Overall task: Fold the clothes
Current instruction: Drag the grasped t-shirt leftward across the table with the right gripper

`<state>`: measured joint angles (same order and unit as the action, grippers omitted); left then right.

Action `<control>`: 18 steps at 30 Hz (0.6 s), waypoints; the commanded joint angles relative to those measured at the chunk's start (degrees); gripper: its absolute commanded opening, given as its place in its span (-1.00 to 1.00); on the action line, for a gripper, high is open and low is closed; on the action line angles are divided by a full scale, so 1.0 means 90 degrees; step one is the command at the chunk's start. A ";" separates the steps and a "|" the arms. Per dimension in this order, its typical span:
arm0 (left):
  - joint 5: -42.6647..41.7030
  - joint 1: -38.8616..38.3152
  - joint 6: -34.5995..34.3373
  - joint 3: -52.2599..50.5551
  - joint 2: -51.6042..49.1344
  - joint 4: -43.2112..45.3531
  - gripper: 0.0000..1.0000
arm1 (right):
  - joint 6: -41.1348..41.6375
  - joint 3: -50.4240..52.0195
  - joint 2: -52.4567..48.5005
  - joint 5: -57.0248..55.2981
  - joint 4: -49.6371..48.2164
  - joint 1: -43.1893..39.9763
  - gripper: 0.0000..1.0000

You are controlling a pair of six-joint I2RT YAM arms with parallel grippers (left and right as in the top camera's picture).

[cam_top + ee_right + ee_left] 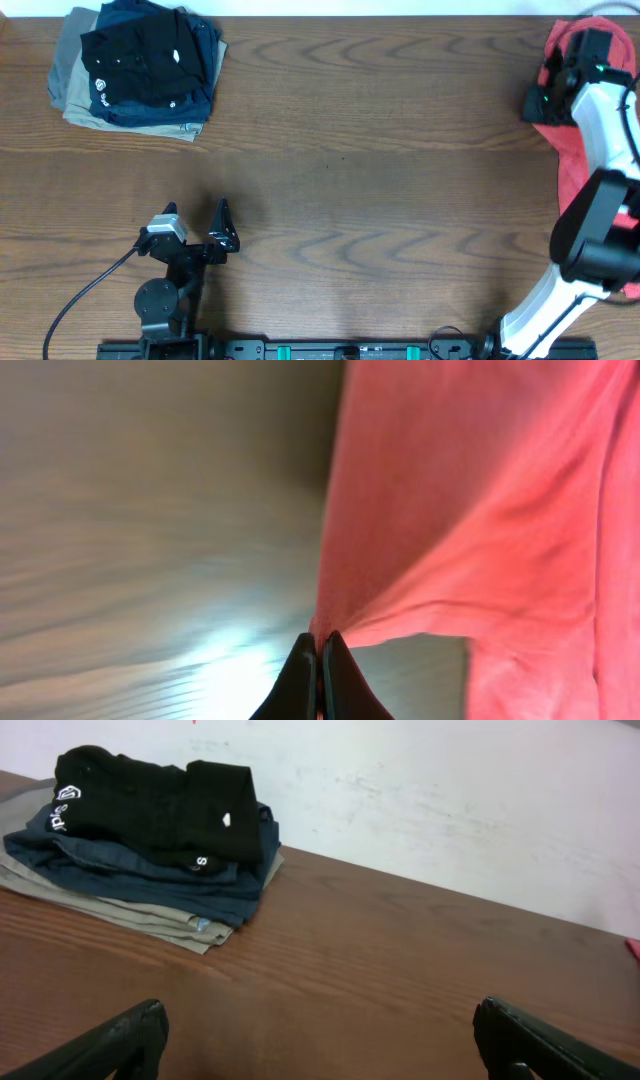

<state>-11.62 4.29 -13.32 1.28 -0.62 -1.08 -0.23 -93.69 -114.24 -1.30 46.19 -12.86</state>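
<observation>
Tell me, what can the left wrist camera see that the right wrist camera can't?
Only the left wrist view: a folded stack of black, navy and khaki clothes, a white wall, and the left fingers wide open. Only the right wrist view: the right fingers pinched shut on the red T-shirt. Both: the brown wooden table. A red sliver at the left view's edge may be that shirt.

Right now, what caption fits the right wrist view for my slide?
Right gripper shut on a fold of the red T-shirt, with the blurred wooden table behind.
</observation>
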 commanded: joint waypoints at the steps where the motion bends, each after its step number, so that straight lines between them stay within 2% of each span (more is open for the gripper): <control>1: -0.0083 0.0022 0.0015 -0.0117 0.0044 -0.0206 0.95 | 0.0117 -0.0010 0.0471 0.0607 -0.0022 0.0692 -0.98; 10: -0.0083 0.0022 0.0015 -0.0117 0.0044 -0.0206 0.96 | 0.0663 -0.0007 0.0500 0.1248 -0.0432 0.2837 -0.98; 18: -0.0083 0.0022 0.0015 -0.0117 0.0044 -0.0206 0.96 | 0.1190 -0.0007 0.0491 0.1321 -0.1270 0.5231 -0.98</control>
<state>-11.62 4.29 -13.32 1.28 -0.62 -1.08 7.44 -93.67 -109.78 8.14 35.64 28.01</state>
